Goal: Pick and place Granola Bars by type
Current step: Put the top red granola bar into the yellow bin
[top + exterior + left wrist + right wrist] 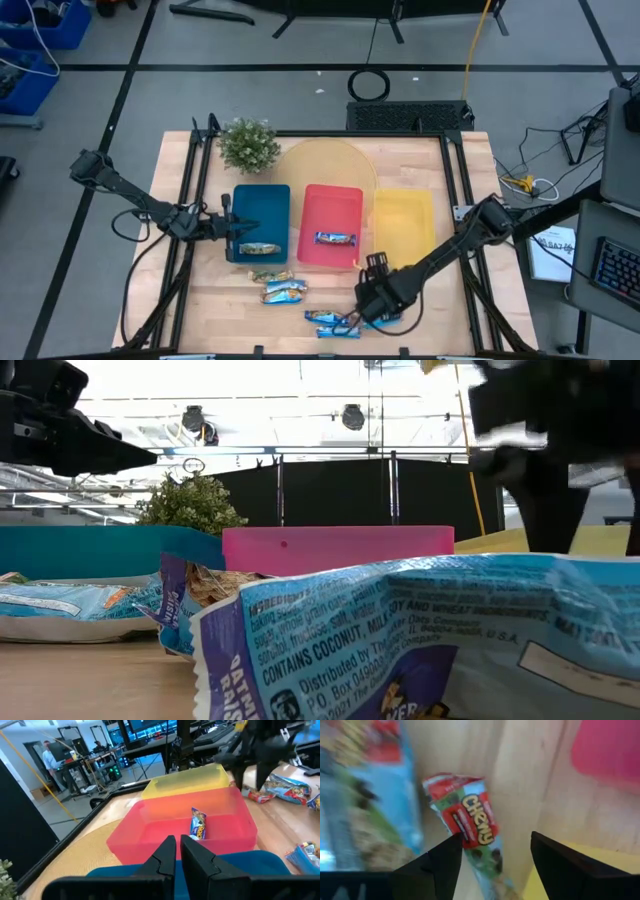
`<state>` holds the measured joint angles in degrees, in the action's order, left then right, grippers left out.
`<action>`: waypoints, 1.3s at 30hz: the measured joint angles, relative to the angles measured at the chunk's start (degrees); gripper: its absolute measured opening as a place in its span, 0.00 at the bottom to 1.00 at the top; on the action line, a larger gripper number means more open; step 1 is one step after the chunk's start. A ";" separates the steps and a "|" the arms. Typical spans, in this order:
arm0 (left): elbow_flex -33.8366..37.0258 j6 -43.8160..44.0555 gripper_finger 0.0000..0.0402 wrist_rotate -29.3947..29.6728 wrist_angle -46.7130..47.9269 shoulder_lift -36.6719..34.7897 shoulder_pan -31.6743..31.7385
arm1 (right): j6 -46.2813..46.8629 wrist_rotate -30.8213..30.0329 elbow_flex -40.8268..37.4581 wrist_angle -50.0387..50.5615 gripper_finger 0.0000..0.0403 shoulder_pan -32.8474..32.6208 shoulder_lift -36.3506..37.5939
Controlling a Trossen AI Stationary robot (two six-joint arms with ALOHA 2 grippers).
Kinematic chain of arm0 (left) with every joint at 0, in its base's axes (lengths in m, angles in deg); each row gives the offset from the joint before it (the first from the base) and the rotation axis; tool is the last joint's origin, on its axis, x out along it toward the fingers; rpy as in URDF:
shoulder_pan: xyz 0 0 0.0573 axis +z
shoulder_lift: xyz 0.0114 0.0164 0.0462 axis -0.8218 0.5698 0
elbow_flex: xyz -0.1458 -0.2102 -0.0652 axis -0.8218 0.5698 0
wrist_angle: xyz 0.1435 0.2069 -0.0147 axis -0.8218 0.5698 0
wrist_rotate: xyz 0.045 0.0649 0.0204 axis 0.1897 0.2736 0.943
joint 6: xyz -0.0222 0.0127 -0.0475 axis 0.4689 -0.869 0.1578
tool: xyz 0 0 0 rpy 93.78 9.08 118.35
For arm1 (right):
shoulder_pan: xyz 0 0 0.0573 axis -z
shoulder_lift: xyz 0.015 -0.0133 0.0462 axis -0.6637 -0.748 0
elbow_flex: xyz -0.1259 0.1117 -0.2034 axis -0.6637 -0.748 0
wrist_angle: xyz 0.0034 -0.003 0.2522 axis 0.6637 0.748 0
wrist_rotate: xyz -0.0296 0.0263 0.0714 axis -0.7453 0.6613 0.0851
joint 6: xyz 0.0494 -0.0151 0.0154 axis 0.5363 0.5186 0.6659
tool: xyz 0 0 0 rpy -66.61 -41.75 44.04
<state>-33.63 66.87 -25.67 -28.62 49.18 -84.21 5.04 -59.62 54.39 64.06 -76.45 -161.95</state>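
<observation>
Two bars are already sorted: one lies in the blue tray (pixel 262 222), another in the red tray (pixel 332 217), while the yellow tray (pixel 405 228) is empty. Right gripper (pixel 375 302) hovers with fingers spread above the red-wrapped Chewy bar (pixel 472 827) on the table (pixel 450 180), likely lining up a grasp. Left gripper (pixel 232 226) waits over the blue tray, fingers together, empty.

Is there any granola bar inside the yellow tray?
No, the yellow tray is bare inside in the high view.
</observation>
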 joint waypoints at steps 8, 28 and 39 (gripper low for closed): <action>0.00 2.61 0.09 -0.04 1.11 -0.01 -0.04 | -4.16 7.27 -7.67 -8.82 0.49 2.55 0.47; 0.00 3.69 0.09 -0.07 1.22 0.00 0.00 | -8.33 8.98 -0.11 -15.72 0.04 2.87 0.13; 0.00 3.73 0.09 -0.07 1.21 -0.01 0.00 | -12.03 1.76 12.39 -1.35 0.03 4.05 0.20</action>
<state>-33.63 70.60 -25.74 -27.41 49.17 -84.21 -6.99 -57.86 66.78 62.71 -72.40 -161.75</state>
